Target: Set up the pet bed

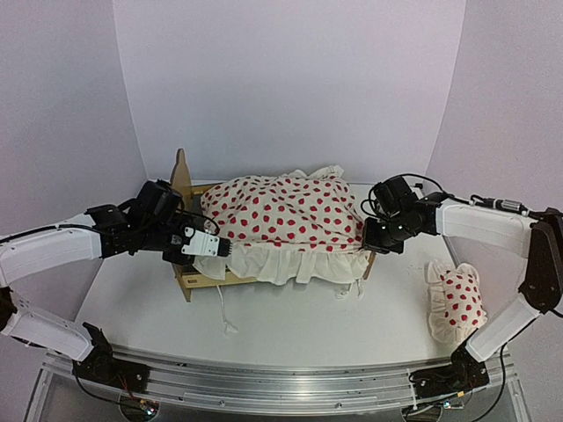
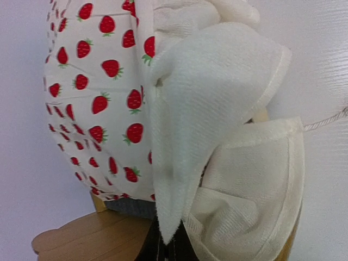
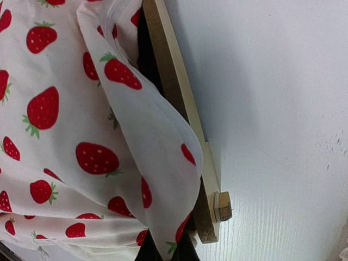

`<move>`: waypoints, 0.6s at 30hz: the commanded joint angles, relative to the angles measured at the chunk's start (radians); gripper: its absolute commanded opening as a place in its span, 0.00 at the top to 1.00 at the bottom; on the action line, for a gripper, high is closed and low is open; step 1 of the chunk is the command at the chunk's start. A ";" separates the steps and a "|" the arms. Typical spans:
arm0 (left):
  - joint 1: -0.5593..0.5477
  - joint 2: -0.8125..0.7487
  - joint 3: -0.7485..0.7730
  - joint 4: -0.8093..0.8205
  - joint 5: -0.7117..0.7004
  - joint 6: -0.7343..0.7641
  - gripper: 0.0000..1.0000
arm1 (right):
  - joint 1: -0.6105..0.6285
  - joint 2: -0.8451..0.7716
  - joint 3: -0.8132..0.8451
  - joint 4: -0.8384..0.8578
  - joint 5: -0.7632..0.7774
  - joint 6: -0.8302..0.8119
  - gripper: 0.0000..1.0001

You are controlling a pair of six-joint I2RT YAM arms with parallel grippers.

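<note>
The pet bed (image 1: pixel 183 182) stands mid-table, its wavy plywood headboard on the left. A white duvet (image 1: pixel 283 216) with red strawberry dots and a ruffled edge lies heaped over it. My left gripper (image 1: pixel 220 249) is shut on the duvet's white ruffle by the headboard. In the left wrist view the ruffle (image 2: pixel 190 136) runs down into the gripper (image 2: pixel 167 247), above the wooden headboard (image 2: pixel 87 239) and a strip of grey base (image 2: pixel 129 207). My right gripper (image 1: pixel 365 243) is shut on the duvet's corner at the footboard. The right wrist view shows that corner (image 3: pixel 157 163) pinched in the gripper (image 3: pixel 166 253) beside the footboard (image 3: pixel 173 81).
A small red-dotted pillow (image 1: pixel 459 299) lies on the table at the right, near the right arm's elbow. A wooden bolt head (image 3: pixel 223 206) sticks out of the footboard. White cords (image 1: pixel 225 309) trail from the duvet onto the table in front of the bed.
</note>
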 commanded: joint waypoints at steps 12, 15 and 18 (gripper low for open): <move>0.026 -0.146 -0.099 -0.168 0.108 0.239 1.00 | -0.030 0.068 0.064 -0.032 -0.070 -0.044 0.97; 0.025 -0.125 -0.082 -0.153 0.185 0.188 1.00 | -0.031 0.060 0.072 -0.046 -0.100 -0.054 0.78; 0.025 -0.059 -0.005 -0.152 0.209 0.069 1.00 | -0.015 0.032 0.091 -0.098 -0.111 -0.100 0.65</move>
